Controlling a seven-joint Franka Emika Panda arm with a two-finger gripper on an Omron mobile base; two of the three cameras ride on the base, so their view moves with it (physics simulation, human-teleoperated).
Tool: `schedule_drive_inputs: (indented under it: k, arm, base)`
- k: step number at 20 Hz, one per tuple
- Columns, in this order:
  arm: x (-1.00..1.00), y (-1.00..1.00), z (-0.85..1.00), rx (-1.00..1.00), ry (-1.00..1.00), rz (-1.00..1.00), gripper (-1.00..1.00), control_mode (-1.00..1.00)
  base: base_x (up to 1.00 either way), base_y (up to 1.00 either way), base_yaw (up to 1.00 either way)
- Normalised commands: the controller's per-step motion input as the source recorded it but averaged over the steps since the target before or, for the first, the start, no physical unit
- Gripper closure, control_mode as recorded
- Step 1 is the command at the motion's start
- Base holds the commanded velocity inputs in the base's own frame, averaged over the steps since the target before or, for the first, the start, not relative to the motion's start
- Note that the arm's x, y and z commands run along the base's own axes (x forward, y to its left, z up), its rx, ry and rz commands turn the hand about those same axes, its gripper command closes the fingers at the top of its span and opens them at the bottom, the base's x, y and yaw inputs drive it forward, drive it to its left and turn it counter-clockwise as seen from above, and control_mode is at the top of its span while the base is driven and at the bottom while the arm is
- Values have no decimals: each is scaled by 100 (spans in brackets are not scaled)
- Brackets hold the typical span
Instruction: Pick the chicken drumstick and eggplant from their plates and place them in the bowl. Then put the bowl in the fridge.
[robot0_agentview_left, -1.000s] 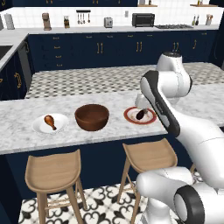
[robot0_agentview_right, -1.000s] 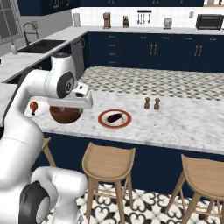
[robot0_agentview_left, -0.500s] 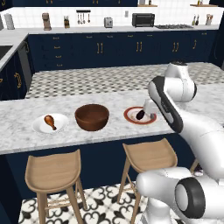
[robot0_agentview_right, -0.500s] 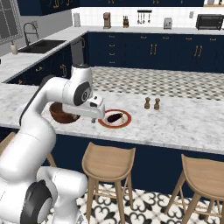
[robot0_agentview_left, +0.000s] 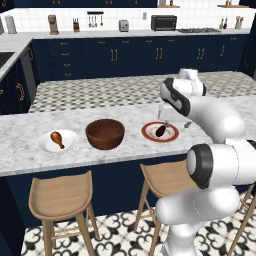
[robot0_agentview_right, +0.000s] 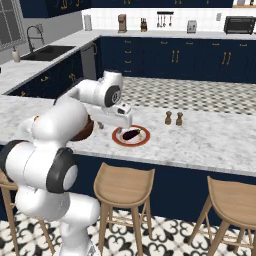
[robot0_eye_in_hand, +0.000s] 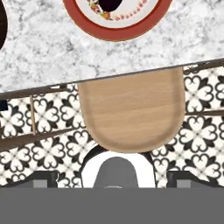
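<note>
Bowl (robot0_agentview_left: 105, 134): reddish-brown wood, smooth, slight sheen. Red-rimmed plate (robot0_agentview_left: 160, 132): glazed ceramic look, at 3 o'clock of bowl. White plate (robot0_agentview_left: 57, 141): plain, glossy. Counter (robot0_agentview_left: 30, 131): grey-veined marble, polished. Stools (robot0_agentview_left: 61, 196): light wood, matt. Eggplant (robot0_agentview_right: 131, 134): dark, smooth.

arm swung right, short of eggplant (robot0_agentview_left: 161, 131)

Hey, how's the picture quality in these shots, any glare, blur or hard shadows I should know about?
Left base view: even, flat light, sharp throughout, a soft shadow inside the bowl. Right base view: equally crisp, no glare on the counter; the arm hides most of the bowl. Hand view: sharp too, the red-rimmed plate cut off at the top edge.
</note>
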Motion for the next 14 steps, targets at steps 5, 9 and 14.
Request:
schedule_drive_inputs:
  k: [5,9,14]
  arm:
    - [71,-4,-50,0,0,0,-100,-100]
    - [56,-16,-43,0,1,-1,-100,-100]
    - [58,-11,-47,2,-1,-5,-100,-100]
  base:
    - [0,0,0]
    - [0,0,0]
    - [0,0,0]
